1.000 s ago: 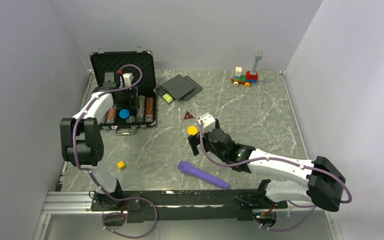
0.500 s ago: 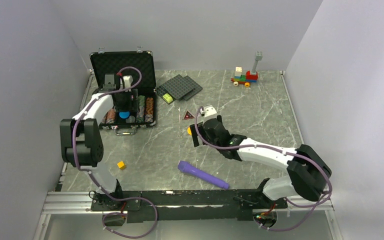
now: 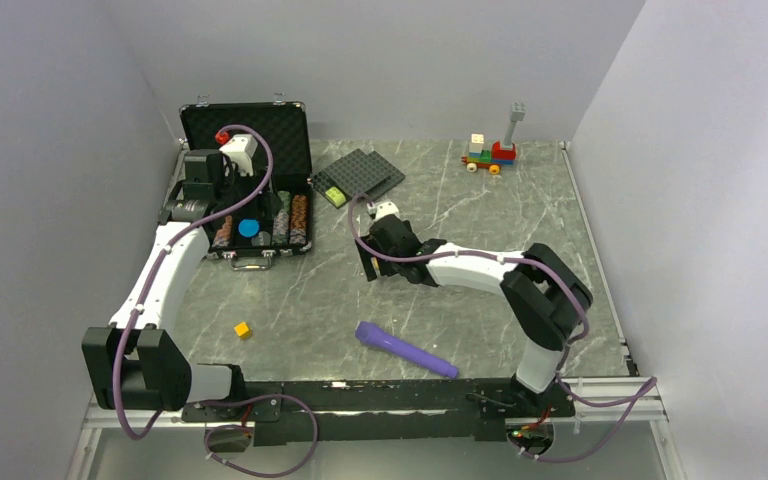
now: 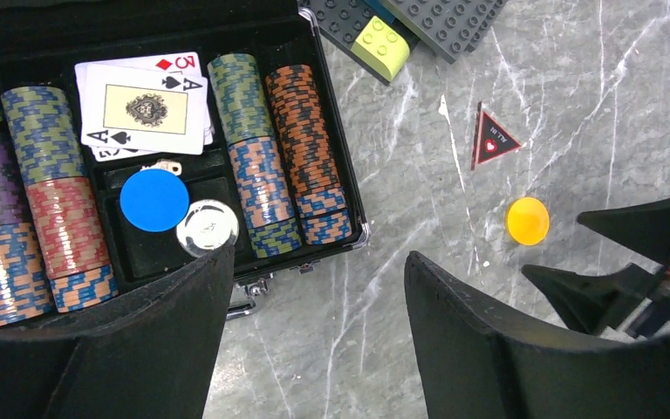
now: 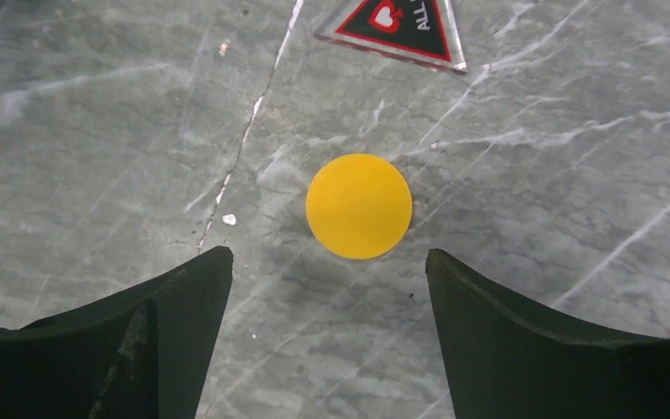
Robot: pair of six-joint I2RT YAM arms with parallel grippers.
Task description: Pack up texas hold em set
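Note:
The black case [image 3: 246, 128] stands open at the back left. Its tray [image 4: 342, 148] holds playing cards [image 4: 144, 109], striped chip stacks [image 4: 300, 148], a blue disc [image 4: 153, 200] and a silver disc [image 4: 208, 228]. My left gripper [image 4: 318, 262] is open and empty, raised above the case's front edge; it also shows in the top view [image 3: 192, 190]. The yellow disc [image 5: 358, 206] lies flat on the table just ahead of my open, empty right gripper [image 5: 330, 262]. The dark red triangle [image 5: 397, 22] lies beyond it. In the top view my right gripper [image 3: 368, 258] hides the triangle and most of the yellow disc.
Dark grey studded plates [image 3: 360, 175] with a yellow-green brick [image 3: 334, 196] lie right of the case. A purple cylinder [image 3: 405, 349] and a small yellow cube [image 3: 243, 329] lie near the front. A toy brick train [image 3: 490, 152] stands at the back right.
My left gripper has risen out of the case tray. My right gripper has moved left and forward, over the yellow disc.

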